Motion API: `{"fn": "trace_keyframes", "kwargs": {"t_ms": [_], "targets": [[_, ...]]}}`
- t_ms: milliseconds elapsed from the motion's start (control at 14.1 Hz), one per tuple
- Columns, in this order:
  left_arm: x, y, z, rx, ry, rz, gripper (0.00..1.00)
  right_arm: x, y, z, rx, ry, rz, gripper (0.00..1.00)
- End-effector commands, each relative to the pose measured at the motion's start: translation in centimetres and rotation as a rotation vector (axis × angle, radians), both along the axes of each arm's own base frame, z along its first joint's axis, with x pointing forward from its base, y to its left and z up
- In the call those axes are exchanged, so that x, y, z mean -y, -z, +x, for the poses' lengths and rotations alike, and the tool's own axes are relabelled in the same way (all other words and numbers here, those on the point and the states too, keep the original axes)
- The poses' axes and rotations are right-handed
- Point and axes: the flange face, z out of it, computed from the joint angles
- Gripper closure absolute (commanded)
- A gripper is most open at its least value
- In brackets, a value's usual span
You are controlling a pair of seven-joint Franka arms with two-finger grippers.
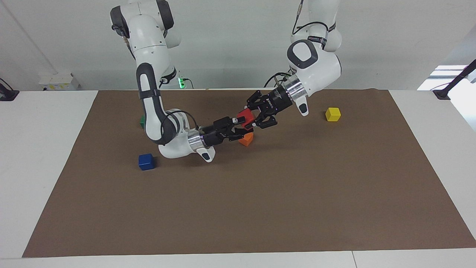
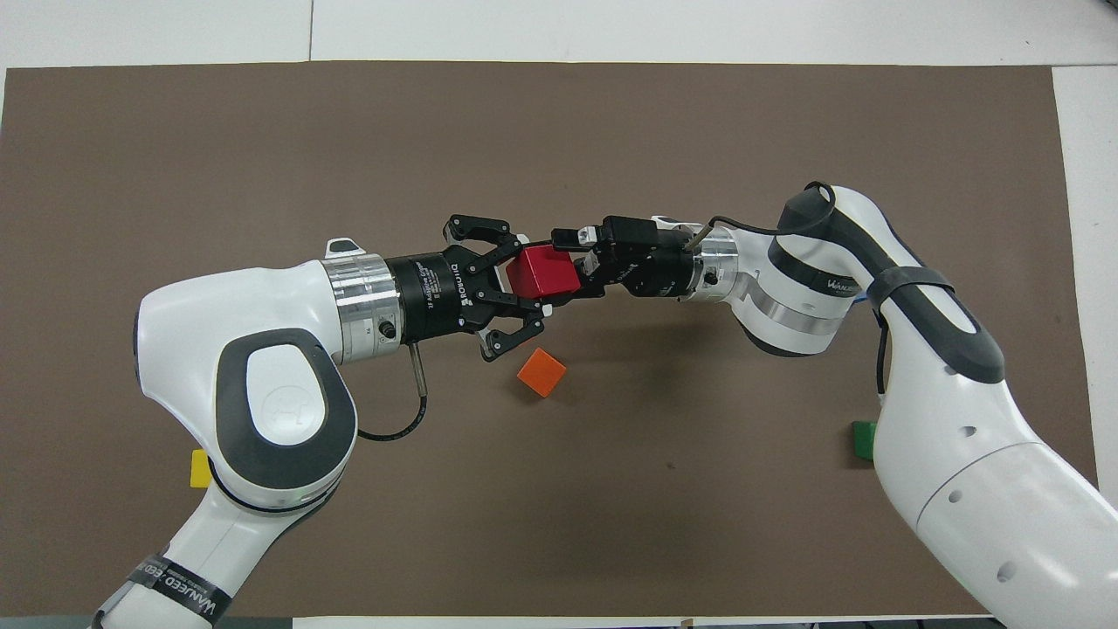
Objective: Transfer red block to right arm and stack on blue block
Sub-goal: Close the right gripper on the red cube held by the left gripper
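1. Red block (image 1: 246,117) is up in the air over the brown mat (image 1: 260,193), above the orange block (image 1: 247,139), clamped in my left gripper (image 1: 250,118).
2. L claw: fingers tight on the red block's sides, arm coming in from the L arm's end of the table.
3. R gripper (image 1: 241,128): jaws spread wide around the red block from the R arm's end; can't tell if the fingers touch it yet.
4. Blue block (image 1: 146,162) sits on the mat toward the R arm's end, just beside my R wrist, well apart from the red one.
5. Facing view only: blue block shows; in the overhead view my R arm hides it.
6. Overhead view: green block (image 2: 863,438) peeks out beside the R arm, yellow block (image 2: 199,468) half hidden by my L arm; facing view shows the yellow one whole.
7. Overhead view also shows the red block's top face clear between both claws.
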Motion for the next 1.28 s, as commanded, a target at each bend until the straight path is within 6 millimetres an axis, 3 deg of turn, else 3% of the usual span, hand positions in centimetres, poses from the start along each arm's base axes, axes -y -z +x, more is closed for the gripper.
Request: {"fn": "trace_keyframes", "kwargs": {"t_ms": [0,355,497,781,852,923,1206], "targets": [[-0.37,0.09,-0.6,-0.012,-0.024,-0.007,1.0,-0.3,0.03,0.42,-0.021,0.011,0.006,0.0],[-0.39,0.08,-0.64,-0.012,-0.024,-0.007,1.0,-0.35,0.2,0.36,-0.02,0.013,-0.002,0.1],[-0.37,0.09,-0.66,-0.013,-0.022,-0.007,1.0,-0.42,0.26,0.34,-0.021,0.014,-0.007,0.18],[-0.33,0.15,-0.77,-0.014,-0.021,-0.006,1.0,-0.49,0.36,0.27,-0.02,0.014,-0.011,0.52],[-0.42,0.23,-0.75,-0.015,-0.022,-0.005,1.0,-0.48,0.35,0.25,-0.02,0.015,-0.012,0.72],[-0.49,0.15,-0.73,-0.014,-0.023,-0.006,1.0,-0.35,0.44,0.33,-0.026,0.018,-0.019,1.0],[-0.49,0.15,-0.73,-0.014,-0.023,-0.006,1.0,-0.27,0.3,0.43,-0.036,0.021,-0.037,1.0]]}}
